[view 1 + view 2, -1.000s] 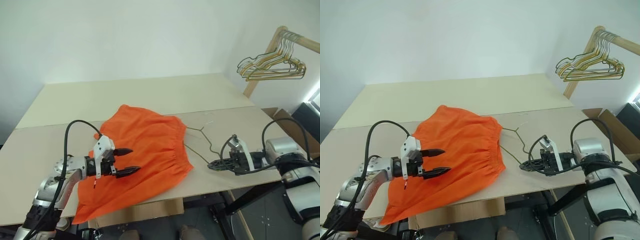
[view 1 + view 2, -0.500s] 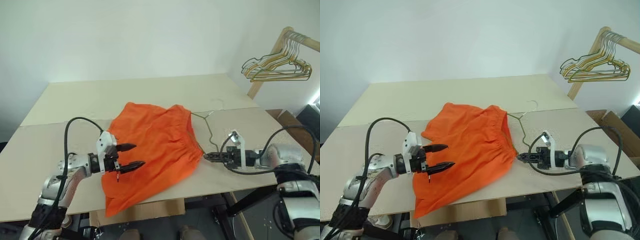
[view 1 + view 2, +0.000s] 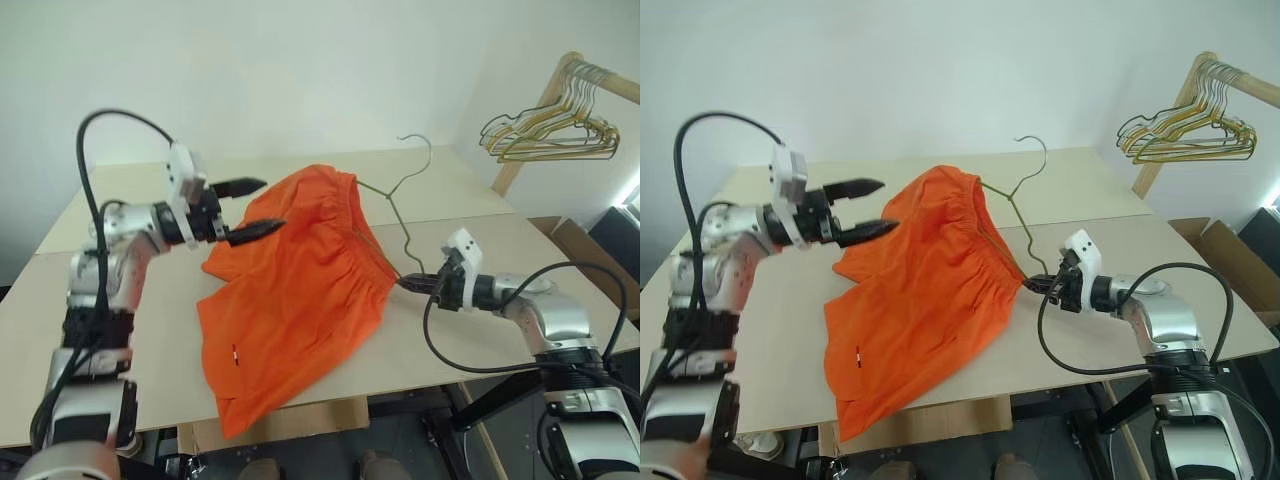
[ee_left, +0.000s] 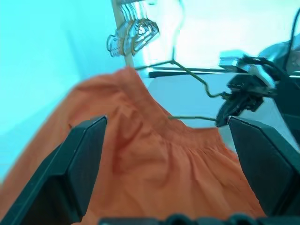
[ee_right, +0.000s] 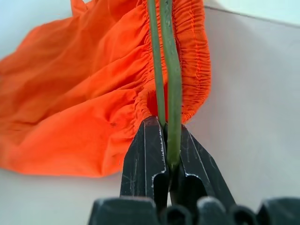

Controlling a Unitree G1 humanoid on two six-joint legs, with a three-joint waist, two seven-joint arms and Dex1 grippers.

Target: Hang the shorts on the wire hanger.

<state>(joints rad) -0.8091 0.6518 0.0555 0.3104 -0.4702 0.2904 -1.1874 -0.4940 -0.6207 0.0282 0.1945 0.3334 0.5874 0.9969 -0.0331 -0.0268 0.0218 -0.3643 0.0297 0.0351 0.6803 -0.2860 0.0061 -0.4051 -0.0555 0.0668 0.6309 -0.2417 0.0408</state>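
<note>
We are gripping the wire hanger point(image 3: 395, 215) at one lower corner with the right gripper point(image 3: 418, 282); in the right wrist view the jaws are pinched fully together on the doubled green-grey wire point(image 5: 167, 79). The left gripper point(image 3: 258, 207) is hovering at the upper left edge of the shorts point(image 3: 295, 290), its two black fingers point(image 4: 77, 164) spread wide with nothing between them.

We are judging the step in hand to be the raising of the hanger with the garment on it. To do it well, we are advising a firm, unchanging pinch on the wire and a slow tilt, so the fabric does not slide off the raised end. The open left gripper is best placed to take the loose upper edge and steady it before any further lift. The risk we are noting is the waistband slipping along the thin wire.

The shorts are bright orange, soft and creased, with a gathered elastic waistband point(image 3: 372, 262) lying along the wire. One part is lifted off the table point(image 3: 470, 185) on the hanger; the rest is trailing down over the table's near edge. A tiny tag point(image 3: 235, 350) is showing low on the cloth. The hook point(image 3: 415, 150) is pointing up, clear of the fabric.
</note>
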